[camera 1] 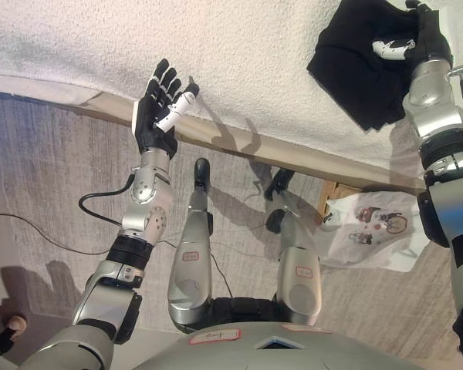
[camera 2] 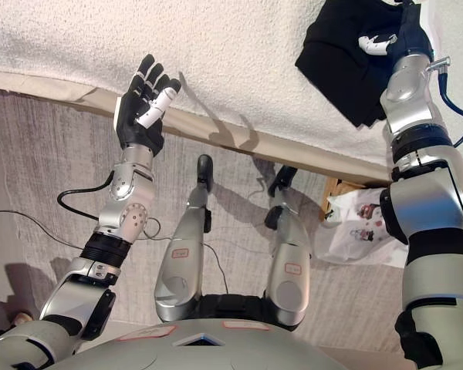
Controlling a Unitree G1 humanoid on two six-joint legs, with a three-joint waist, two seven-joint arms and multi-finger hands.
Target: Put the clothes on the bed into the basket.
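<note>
At upper right, the right robot hand (camera 1: 417,42) rested against black clothes (camera 1: 359,65) on the bed (camera 1: 239,54), needing a firm bunched grip; the left robot hand (camera 1: 160,104) hovered open, empty.

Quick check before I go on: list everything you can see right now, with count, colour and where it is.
Bed: one, white textured cover, across the top of the view, its edge running down toward the right.
Black garment: one, black, crumpled on the bed at upper right.
White bag: one, white with small printed pictures, on the floor beside the bed at right.
Floor: grey carpet, below the bed edge.
Basket: none in view.
Left hand: dark with a white thumb, raised over the bed edge, fingers straight, holding nothing.
Right hand: dark, at the black garment's right edge; whether its fingers have closed on the cloth cannot be told.
</note>
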